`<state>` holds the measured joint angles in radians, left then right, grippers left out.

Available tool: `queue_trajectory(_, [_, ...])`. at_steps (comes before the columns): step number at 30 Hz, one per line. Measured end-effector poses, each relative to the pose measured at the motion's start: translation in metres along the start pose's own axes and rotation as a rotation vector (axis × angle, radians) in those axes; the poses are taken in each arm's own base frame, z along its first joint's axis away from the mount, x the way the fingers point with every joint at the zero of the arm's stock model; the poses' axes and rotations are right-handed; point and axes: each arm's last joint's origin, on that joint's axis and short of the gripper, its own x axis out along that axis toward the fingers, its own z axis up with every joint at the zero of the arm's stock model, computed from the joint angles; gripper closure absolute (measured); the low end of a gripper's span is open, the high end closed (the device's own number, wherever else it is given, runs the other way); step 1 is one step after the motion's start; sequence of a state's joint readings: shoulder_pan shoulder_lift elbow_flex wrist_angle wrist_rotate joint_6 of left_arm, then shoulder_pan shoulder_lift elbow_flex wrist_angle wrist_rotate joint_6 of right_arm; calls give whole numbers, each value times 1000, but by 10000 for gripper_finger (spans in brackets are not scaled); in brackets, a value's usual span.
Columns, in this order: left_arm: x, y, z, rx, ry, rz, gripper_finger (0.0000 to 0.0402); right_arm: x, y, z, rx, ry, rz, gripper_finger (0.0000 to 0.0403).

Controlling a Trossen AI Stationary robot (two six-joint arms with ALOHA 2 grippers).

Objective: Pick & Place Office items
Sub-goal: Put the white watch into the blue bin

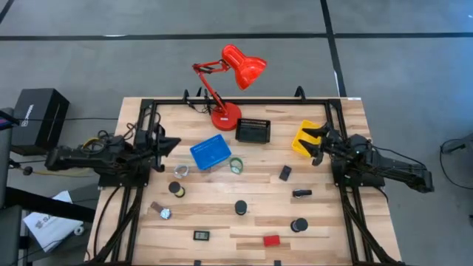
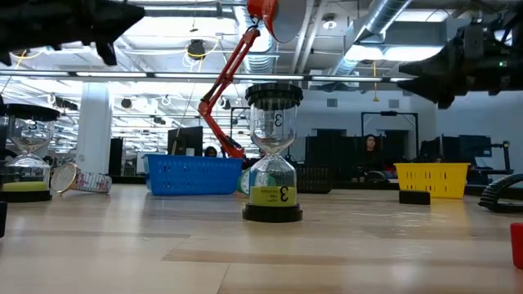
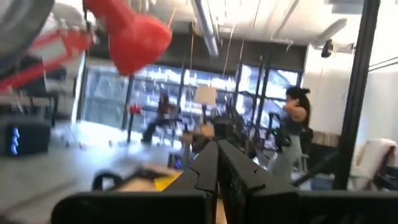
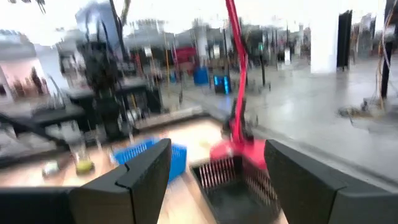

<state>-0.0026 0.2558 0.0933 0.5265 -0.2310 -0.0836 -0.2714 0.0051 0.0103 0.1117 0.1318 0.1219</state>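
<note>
Small office items lie scattered on the wooden table: a green tape roll [image 1: 236, 165], black cylinders [image 1: 241, 207] [image 1: 298, 224] [image 1: 176, 188], black clips [image 1: 285, 173] [image 1: 301, 193], a red block [image 1: 271, 240] and a tiny black gadget [image 1: 202, 236]. In the low view, one cylinder shows as a sand timer [image 2: 272, 155] standing upright on its base. My left gripper [image 1: 174, 142] [image 3: 217, 165] is shut and empty, raised at the table's left side, left of the blue bin. My right gripper [image 1: 313, 143] [image 4: 217, 162] is open and empty, raised at the right side over the yellow bin's edge.
A blue bin [image 1: 211, 151], a black bin [image 1: 253, 131] and a yellow bin [image 1: 303, 140] stand in a row across the table's far half. A tall red desk lamp [image 1: 225, 111] stands behind them. A person [image 3: 292, 134] stands in the room beyond the table.
</note>
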Motion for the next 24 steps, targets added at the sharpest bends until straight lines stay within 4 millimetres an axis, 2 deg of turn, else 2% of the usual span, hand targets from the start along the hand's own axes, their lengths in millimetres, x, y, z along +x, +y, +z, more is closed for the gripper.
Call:
queue_trajectory(2, [4,-1,7,47,-61,19,401,0,0,4,5,-26,3,154])
queue_trajectory(5, [15,-3,33,86,-154,86,401,-1,2,14,16,-105,15,154])
queue_trajectory(7, [26,-7,50,130,-120,116,401,-1,2,14,21,-106,16,154])
queue_trajectory(13, [71,-16,76,287,422,238,401,-1,1,14,10,-109,11,154])
queue_trajectory(16, [91,-19,74,303,647,337,398,-1,1,14,-11,-108,6,154])
queue_trajectory(19, [108,-22,64,270,798,364,386,-1,1,13,-14,-91,4,154])
queue_trajectory(24, [123,-26,29,194,1042,356,335,-1,1,11,-16,-72,3,154])
